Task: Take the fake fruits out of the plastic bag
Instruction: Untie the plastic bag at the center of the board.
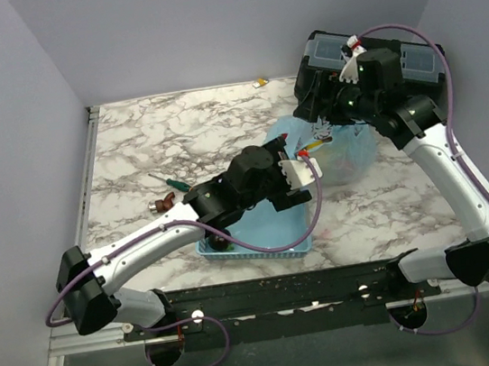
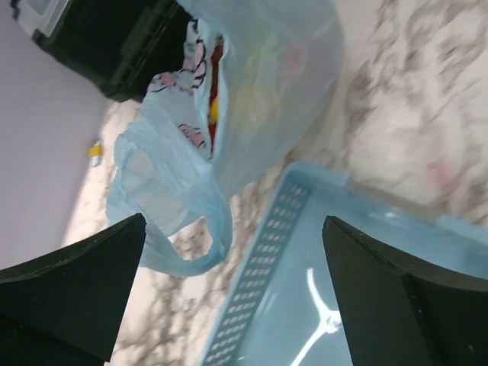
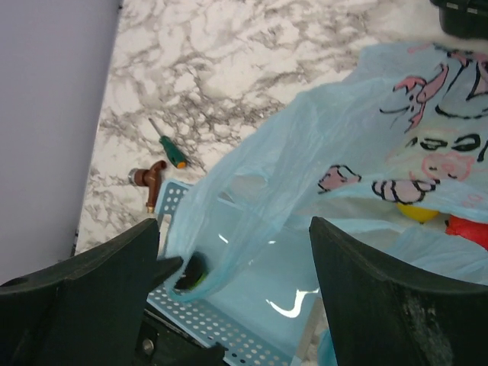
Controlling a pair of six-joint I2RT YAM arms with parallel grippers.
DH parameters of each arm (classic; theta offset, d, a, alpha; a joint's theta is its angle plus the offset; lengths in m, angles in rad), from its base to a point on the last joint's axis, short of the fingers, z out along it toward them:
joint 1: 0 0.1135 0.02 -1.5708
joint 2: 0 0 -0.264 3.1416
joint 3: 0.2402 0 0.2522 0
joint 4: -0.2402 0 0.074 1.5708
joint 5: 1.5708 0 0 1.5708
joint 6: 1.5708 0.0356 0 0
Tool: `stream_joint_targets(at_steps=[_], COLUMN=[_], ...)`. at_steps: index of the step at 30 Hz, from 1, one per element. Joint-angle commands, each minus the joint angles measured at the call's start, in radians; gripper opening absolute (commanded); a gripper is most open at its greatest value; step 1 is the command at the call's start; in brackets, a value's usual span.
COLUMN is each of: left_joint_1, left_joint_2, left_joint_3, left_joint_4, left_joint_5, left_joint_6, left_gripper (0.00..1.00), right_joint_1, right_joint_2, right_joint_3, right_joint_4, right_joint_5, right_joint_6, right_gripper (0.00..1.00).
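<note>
Left tool and right tool gape empty above crinkly translucent bag, rigid latticed basket; green screwdriver nearby.

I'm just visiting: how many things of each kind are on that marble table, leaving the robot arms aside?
Plastic bag: 1
Basket: 1
Fruits showing inside the bag: 2, a yellow fruit and a red fruit
Dark fruit in the basket: 1
Screwdriver: 1
Brown tap: 1
Black toolbox: 1
Small yellow scrap: 1
Total: 9 in view
</note>
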Motion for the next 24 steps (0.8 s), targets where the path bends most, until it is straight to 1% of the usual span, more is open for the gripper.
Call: stream_joint_targets(at_steps=[1, 4, 5, 6, 9, 11, 13, 14, 16, 17, 18, 21, 24], left_joint_1=[-0.019, -0.027, -0.029, -0.031, -0.043, -0.048, -0.048, -0.049, -0.049, -0.048, -0.049, -0.046, -0.035], left_joint_2=[0.078, 0.124, 0.141, 0.154, 0.191, 0.21, 0.211, 0.2, 0.173, 0.157, 0.137, 0.078, 0.053], left_joint_3=[-0.002, -0.026, -0.033, -0.034, -0.027, -0.013, -0.002, 0.007, 0.03, 0.042, 0.051, 0.052, 0.073], left_joint_4=[0.077, 0.201, 0.251, 0.287, 0.338, 0.348, 0.341, 0.318, 0.248, 0.191, 0.152, 0.091, 0.0], left_joint_5=[-0.233, -0.348, -0.387, -0.413, -0.478, -0.513, -0.528, -0.513, -0.458, -0.431, -0.383, -0.298, -0.278], left_joint_6=[0.356, 0.451, 0.467, 0.474, 0.488, 0.488, 0.451, 0.417, 0.303, 0.244, 0.161, -0.055, -0.333], left_gripper=[0.98, 0.92, 0.87, 0.81, 0.55, 0.42, 0.29, 0.24, 0.19, 0.15, 0.0, 0.0, 0.0], right_joint_1=[-0.002, -0.003, -0.002, -0.003, -0.002, -0.002, -0.002, -0.002, -0.002, -0.002, -0.002, -0.002, -0.002], right_joint_2=[-0.01, -0.022, -0.024, -0.025, -0.042, -0.063, -0.089, -0.106, -0.141, -0.158, -0.175, -0.218, -0.259], right_joint_3=[-0.085, -0.112, -0.119, -0.127, -0.179, -0.233, -0.285, -0.317, -0.378, -0.408, -0.444, -0.535, -0.642], right_joint_4=[0.071, 0.079, 0.079, 0.077, 0.08, 0.082, 0.076, 0.073, 0.073, 0.076, 0.079, 0.087, 0.091], right_joint_5=[0.023, 0.028, 0.027, 0.024, 0.015, 0.019, 0.053, 0.071, 0.106, 0.118, 0.124, 0.133, 0.148], right_joint_6=[0.039, 0.041, 0.041, 0.04, 0.044, 0.048, 0.051, 0.051, 0.052, 0.054, 0.058, 0.09, 0.137], right_gripper=[0.82, 0.83, 0.83, 0.83, 0.82, 0.82, 0.82, 0.82, 0.81, 0.82, 0.82, 0.8, 0.77])
